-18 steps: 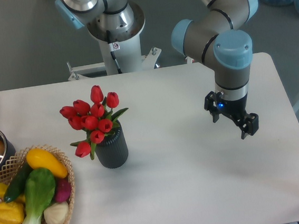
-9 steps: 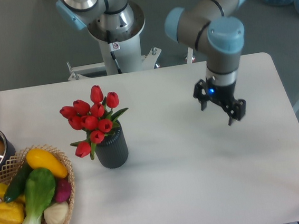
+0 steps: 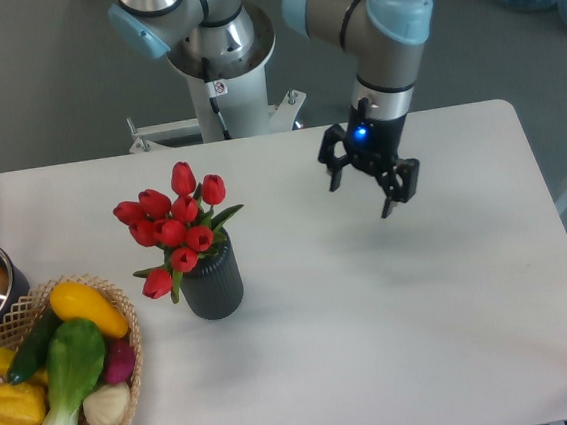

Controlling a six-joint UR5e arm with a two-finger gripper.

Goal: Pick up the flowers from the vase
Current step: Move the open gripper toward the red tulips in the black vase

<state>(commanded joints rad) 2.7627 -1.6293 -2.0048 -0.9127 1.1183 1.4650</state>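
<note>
My two-finger black gripper (image 3: 372, 190) hangs wide open and empty above the white table (image 3: 392, 292); the bunch of red tulip flowers (image 3: 176, 223) stands upright in the ribbed dark-grey vase (image 3: 212, 280), well apart on the basket side.

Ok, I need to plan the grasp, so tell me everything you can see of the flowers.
The flowers are a bunch of red tulip buds, all closed, with green stems and a few leaves, looking artificial. They stand upright in the dark ribbed vase, spreading wider than its mouth; one bud droops over the left rim. Only the vase touches them. The gripper hangs open well to their right, above the white table, holding nothing.
</note>
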